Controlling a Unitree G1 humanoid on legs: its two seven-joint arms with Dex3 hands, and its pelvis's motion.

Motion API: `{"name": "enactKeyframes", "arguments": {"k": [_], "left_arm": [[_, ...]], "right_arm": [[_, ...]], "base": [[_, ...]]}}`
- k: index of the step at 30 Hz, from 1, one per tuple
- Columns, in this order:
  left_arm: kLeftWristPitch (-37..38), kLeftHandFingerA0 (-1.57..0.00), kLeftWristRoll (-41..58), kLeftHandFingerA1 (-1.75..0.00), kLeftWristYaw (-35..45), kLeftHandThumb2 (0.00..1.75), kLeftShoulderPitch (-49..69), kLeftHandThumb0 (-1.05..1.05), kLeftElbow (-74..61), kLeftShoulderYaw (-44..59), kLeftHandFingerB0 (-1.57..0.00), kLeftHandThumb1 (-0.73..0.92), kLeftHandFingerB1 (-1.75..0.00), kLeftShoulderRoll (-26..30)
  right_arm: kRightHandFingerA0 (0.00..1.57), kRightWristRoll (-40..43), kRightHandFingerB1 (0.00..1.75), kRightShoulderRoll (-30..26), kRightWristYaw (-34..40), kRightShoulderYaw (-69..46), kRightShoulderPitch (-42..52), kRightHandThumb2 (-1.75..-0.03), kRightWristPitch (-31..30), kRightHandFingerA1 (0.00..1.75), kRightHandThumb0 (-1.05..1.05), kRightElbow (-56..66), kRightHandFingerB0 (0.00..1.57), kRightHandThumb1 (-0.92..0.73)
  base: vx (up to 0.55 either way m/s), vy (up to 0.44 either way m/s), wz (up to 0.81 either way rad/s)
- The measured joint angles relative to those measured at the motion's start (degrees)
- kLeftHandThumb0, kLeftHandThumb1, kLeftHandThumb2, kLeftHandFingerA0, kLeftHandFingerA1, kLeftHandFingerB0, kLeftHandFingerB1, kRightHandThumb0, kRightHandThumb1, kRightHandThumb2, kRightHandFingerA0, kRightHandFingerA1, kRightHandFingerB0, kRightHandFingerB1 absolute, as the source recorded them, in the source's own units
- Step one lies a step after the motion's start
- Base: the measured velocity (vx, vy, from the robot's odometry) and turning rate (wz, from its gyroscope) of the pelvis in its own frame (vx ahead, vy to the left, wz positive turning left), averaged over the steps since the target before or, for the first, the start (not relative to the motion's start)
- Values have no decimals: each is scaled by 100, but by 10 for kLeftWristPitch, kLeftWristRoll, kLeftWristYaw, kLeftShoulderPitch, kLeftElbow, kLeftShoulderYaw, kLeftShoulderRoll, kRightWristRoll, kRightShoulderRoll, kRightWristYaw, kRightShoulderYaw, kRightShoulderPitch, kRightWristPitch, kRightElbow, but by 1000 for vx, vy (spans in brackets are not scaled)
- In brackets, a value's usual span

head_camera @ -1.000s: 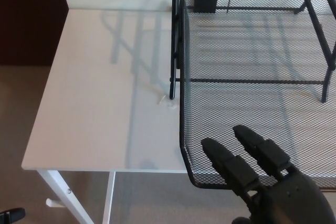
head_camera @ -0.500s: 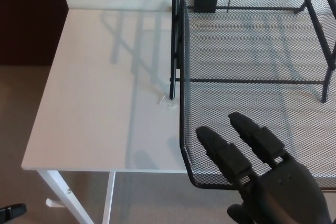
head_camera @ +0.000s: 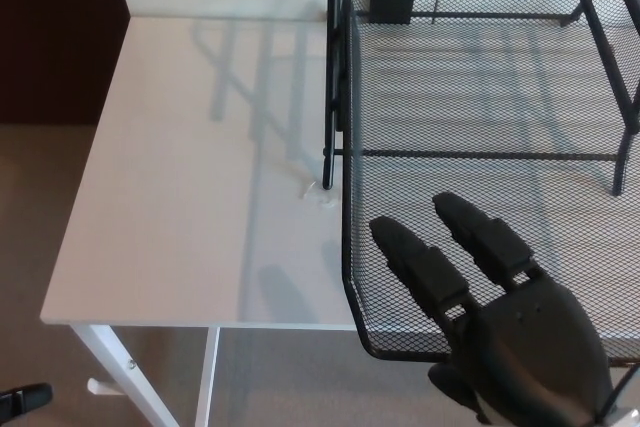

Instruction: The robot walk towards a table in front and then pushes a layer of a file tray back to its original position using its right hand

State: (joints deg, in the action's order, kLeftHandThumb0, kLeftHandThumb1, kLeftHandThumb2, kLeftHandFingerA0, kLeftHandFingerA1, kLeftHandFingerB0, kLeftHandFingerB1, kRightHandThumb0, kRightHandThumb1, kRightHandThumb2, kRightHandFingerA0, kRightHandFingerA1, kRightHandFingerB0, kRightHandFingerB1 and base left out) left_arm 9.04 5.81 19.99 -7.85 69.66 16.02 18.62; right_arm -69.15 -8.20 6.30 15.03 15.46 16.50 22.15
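The pulled-out mesh layer (head_camera: 480,137) of the black wire file tray is seen drawn forward toward the robot, its rounded front rim (head_camera: 352,319) overhanging the near edge of the white desk (head_camera: 200,177). The layer's long axis is judged to run from that near rim away toward the back of the desk, where the upright black frame posts (head_camera: 333,97) of the tray stand; the direction of return is therefore taken to be straight away from the robot.

The right hand (head_camera: 500,327) is placed at the near end of the layer, entering from the lower right. Its fingers (head_camera: 425,267) are held apart and extended, pointing up and to the left over the mesh floor, and nothing is gripped. Whether the fingers touch the mesh or hover just above it cannot be told from this view. The bulk of the layer lies ahead of the hand, with the front rim just below and beside the palm.

The left hand barely shows at the lower left edge, so the right hand is the only one near the tray. A push along the long axis, applied at the front rim, is judged to be what the coming move calls for.
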Motion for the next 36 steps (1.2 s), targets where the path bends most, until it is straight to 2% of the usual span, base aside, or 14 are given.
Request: {"name": "enactKeyframes", "arguments": {"k": [15, 18, 25, 36], "left_arm": [[0, -68, 0, -82, 0, 92, -2, 10, 0, -1, -35, 21, -66, 0], [0, -72, 0, -85, 1, 92, -3, 13, 0, -1, -37, 20, -67, 0], [0, -69, 0, -82, 1, 93, -5, 11, -1, -1, -33, 22, -64, 0], [-1, -70, 0, -82, 0, 94, -6, 12, -4, -4, -36, 22, -66, 0]], "right_arm": [[0, 3, 16, -24, -10, 12, -61, -67, -44, 7, -25, -22, 1, -37], [0, 7, 23, -28, -13, 12, -73, -67, -50, 13, -26, -25, 1, -35], [0, 16, 24, -29, -20, 17, -106, -68, -67, 17, -26, -40, 2, -37], [0, 29, 23, -23, -30, 25, -158, -67, -101, 12, -25, -85, 1, -36]], "base": [[0, 0, 0], [0, 0, 0], [0, 0, 0], [0, 0, 0]]}}
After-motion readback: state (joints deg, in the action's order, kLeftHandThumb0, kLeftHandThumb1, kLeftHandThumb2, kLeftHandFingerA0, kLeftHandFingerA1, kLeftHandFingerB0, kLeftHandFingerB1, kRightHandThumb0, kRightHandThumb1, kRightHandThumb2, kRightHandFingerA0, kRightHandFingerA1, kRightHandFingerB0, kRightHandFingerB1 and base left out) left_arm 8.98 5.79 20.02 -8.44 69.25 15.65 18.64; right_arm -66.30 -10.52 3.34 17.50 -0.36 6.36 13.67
